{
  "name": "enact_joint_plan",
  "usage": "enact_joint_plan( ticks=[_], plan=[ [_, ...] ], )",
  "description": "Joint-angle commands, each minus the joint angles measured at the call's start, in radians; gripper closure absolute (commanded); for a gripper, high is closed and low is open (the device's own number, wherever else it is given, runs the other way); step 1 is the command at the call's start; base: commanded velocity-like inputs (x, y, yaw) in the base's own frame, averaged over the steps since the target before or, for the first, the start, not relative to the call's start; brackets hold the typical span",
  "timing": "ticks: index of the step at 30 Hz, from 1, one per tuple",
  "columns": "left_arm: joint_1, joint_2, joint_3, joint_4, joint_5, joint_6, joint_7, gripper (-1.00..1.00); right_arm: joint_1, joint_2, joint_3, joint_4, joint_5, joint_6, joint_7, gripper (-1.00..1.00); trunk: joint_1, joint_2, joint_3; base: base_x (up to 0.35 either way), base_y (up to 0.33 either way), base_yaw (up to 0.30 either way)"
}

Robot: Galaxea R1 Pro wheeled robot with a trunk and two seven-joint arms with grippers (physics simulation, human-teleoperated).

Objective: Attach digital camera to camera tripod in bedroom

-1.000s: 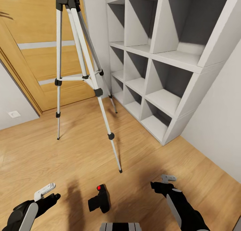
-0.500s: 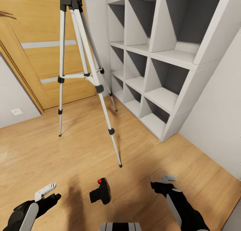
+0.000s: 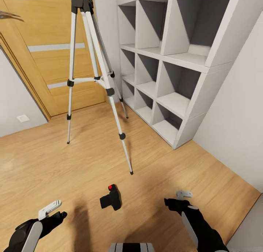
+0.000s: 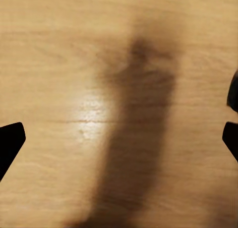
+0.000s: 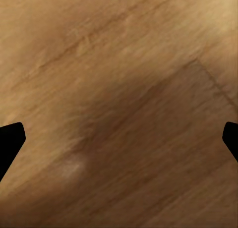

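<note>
Digital camera (image 3: 111, 198) now farther ahead, between 2 spread grippers, near camera tripod (image 3: 95, 75).

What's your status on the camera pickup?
Left gripper and right gripper open, empty, low over floor. Digital camera on the floor between them, ungrasped. Camera tripod standing beyond; path clear.

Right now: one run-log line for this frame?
phase: approach | digital camera: on floor, ungrasped | camera tripod: standing by shelf | left gripper: open, empty | right gripper: open, empty
</note>
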Motion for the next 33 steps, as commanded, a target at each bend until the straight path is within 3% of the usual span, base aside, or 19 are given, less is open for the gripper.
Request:
enact_joint_plan(
  ticks=[1,6,10,14,17,20,33],
  plan=[
    [0.000,0.000,0.000,-0.001,0.011,0.003,0.008,-1.00,0.000,0.000,0.000,-0.002,-0.009,0.005,-0.002,-1.00,0.000,0.000,-0.001,-0.021,0.000,0.000],
    [0.000,-0.012,0.000,0.002,0.006,0.003,0.010,-1.00,0.000,0.000,0.000,0.000,-0.010,0.005,-0.006,-1.00,0.000,0.000,-0.001,-0.005,0.000,0.000],
    [0.000,-0.036,-0.002,0.002,-0.001,0.003,0.024,-1.00,0.000,-0.001,0.000,0.000,-0.009,0.005,-0.004,-1.00,0.000,0.000,-0.001,0.000,0.000,0.000],
    [0.000,-0.065,-0.009,-0.003,-0.002,0.003,0.097,-1.00,0.000,-0.002,0.000,-0.002,-0.001,0.005,-0.004,-1.00,0.000,0.000,-0.001,0.000,0.000,0.000],
    [0.000,-0.078,-0.013,-0.008,0.000,0.002,0.195,-1.00,0.000,-0.001,-0.001,-0.003,0.040,0.007,-0.008,-1.00,0.000,0.000,0.000,0.000,0.000,-0.057],
    [0.000,-0.092,-0.015,-0.007,-0.003,-0.019,0.247,-1.00,0.000,-0.002,-0.001,-0.006,0.062,0.008,-0.008,-1.00,0.000,0.000,0.001,0.000,0.000,-0.171],
    [0.000,-0.125,-0.020,-0.012,-0.002,-0.082,0.341,-1.00,0.000,0.000,-0.003,-0.007,0.073,0.008,-0.006,-1.00,0.000,0.000,0.006,0.000,0.000,-0.231]
  ],
)
